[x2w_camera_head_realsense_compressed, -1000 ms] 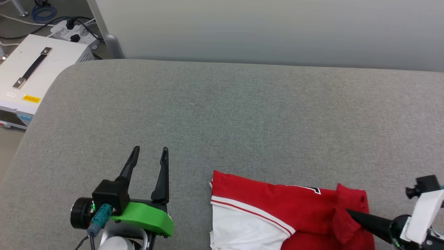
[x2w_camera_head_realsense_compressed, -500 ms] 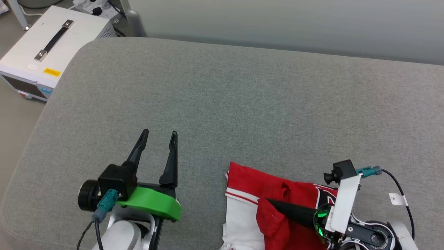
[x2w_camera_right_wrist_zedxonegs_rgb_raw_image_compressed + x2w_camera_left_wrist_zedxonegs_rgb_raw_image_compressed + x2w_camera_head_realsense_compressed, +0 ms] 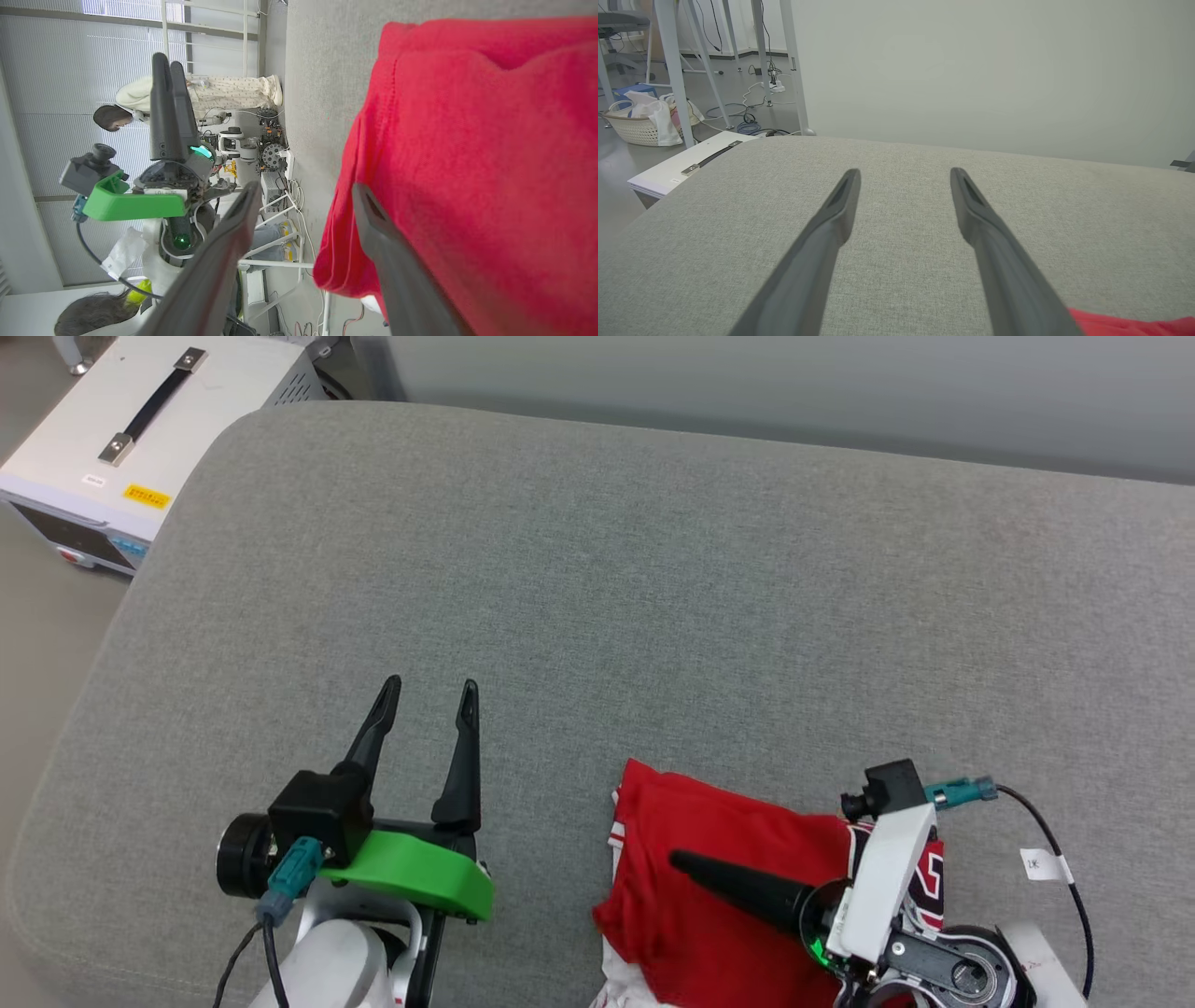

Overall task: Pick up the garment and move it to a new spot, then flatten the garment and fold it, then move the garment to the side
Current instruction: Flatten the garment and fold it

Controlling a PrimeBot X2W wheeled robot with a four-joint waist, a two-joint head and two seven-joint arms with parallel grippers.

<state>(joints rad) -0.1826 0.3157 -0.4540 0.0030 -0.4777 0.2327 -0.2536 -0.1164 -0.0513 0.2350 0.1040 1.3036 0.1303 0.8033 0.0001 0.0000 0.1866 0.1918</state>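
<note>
The garment (image 3: 728,840), red with a bit of black print (image 3: 924,873) and white cloth at its near edge, lies folded over on itself at the near right of the grey cushion (image 3: 653,569). My right gripper (image 3: 680,863) lies across its top, pointing left. In the right wrist view the right gripper (image 3: 306,189) is open, one finger over the red fabric (image 3: 467,163) and nothing between the two. My left gripper (image 3: 427,689) stands open over bare cushion left of the garment. The left wrist view shows the left gripper (image 3: 903,172) and a red sliver of garment (image 3: 1125,324) at lower right.
A white box with a black handle (image 3: 103,439) stands off the cushion's far-left corner. A pale wall (image 3: 747,373) runs behind the cushion. A laundry basket (image 3: 640,123) and table legs stand on the floor beyond. A person (image 3: 196,95) is in the background.
My right gripper swept left across the garment carrying a red fold, laid it over the white sleeve, and is now open. The camera shifted too. The left gripper stayed open.
</note>
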